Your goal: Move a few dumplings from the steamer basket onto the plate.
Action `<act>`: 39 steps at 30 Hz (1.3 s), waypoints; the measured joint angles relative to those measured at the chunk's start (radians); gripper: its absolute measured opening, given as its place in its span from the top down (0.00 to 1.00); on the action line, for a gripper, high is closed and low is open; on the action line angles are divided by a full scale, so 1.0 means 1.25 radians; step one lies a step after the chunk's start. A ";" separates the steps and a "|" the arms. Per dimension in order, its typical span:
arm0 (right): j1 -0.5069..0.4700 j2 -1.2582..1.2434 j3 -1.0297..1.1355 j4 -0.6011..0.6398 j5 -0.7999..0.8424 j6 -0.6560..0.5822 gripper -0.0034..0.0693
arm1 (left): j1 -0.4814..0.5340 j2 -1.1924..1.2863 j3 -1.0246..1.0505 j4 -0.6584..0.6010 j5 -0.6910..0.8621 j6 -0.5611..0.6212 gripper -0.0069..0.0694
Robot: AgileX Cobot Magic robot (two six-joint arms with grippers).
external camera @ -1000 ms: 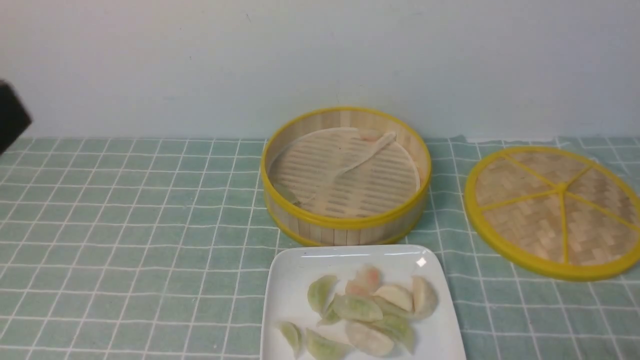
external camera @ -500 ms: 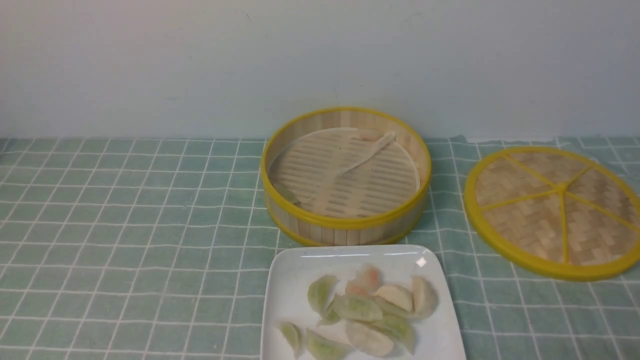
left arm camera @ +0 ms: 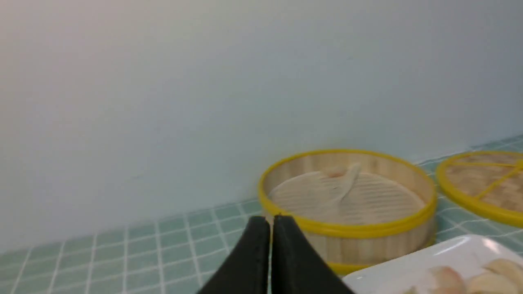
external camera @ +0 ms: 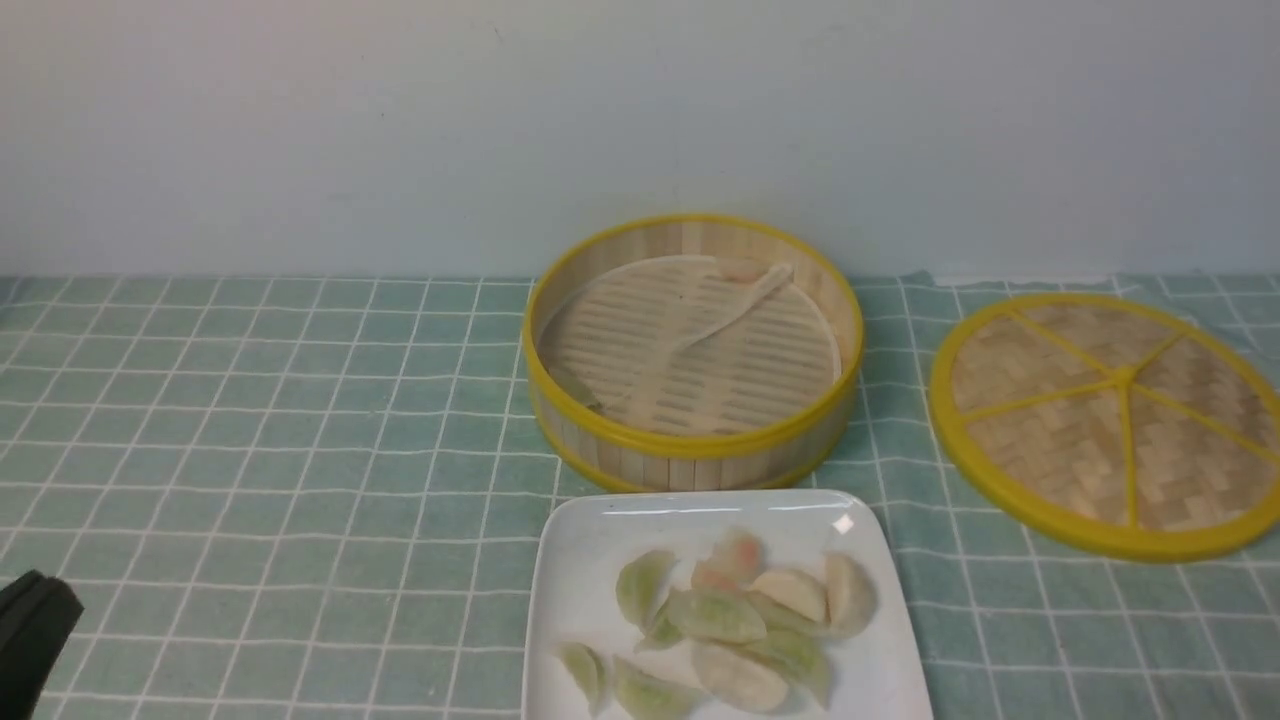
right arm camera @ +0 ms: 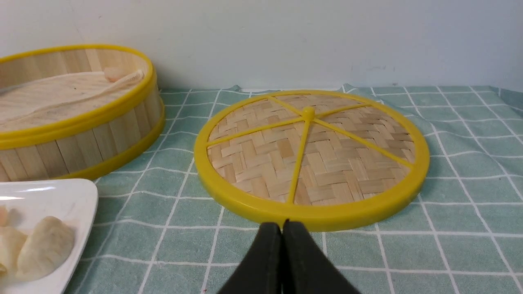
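Roughly ten dumplings crowd one plate.

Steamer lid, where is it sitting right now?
In the front view the lid lies flat on the checked cloth at the right, beside the steamer basket and apart from it, behind the plate's right side.

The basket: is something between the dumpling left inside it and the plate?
Only the basket's own near wall. One pinkish dumpling lies at the far side on the liner; the plate stands directly in front of the basket. The dumpling must go up over the rim; nothing else visible blocks it.
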 joint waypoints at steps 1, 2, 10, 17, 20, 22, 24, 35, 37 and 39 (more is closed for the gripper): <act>0.000 0.000 0.000 0.000 0.000 0.000 0.97 | 0.034 -0.004 0.019 0.000 0.000 -0.003 0.92; 0.000 0.000 0.000 0.000 0.000 0.000 0.97 | 0.065 -0.006 0.043 0.002 0.001 -0.007 0.92; 0.000 0.000 0.000 0.000 0.000 0.001 0.97 | 0.149 -0.007 0.120 0.003 0.030 -0.008 0.92; 0.000 0.000 0.000 0.000 0.000 -0.001 0.97 | 0.149 -0.007 0.120 0.011 0.136 0.014 0.92; 0.000 0.000 0.000 0.000 0.000 -0.001 0.97 | 0.149 -0.007 0.120 0.011 0.137 0.014 0.92; 0.000 0.000 0.000 0.000 0.000 -0.001 0.97 | 0.150 -0.007 0.120 0.011 0.137 0.014 0.92; 0.000 0.000 0.000 0.000 0.000 -0.001 0.97 | 0.150 -0.007 0.120 0.011 0.137 0.016 0.92; 0.000 0.000 0.000 0.000 0.000 -0.001 0.97 | 0.150 -0.007 0.120 0.011 0.137 0.020 0.92; 0.000 0.000 0.000 0.000 0.000 -0.001 0.97 | 0.150 -0.007 0.120 0.011 0.137 0.020 0.92; 0.000 0.000 0.000 0.000 0.000 -0.001 0.97 | 0.150 -0.007 0.120 0.011 0.137 0.020 0.92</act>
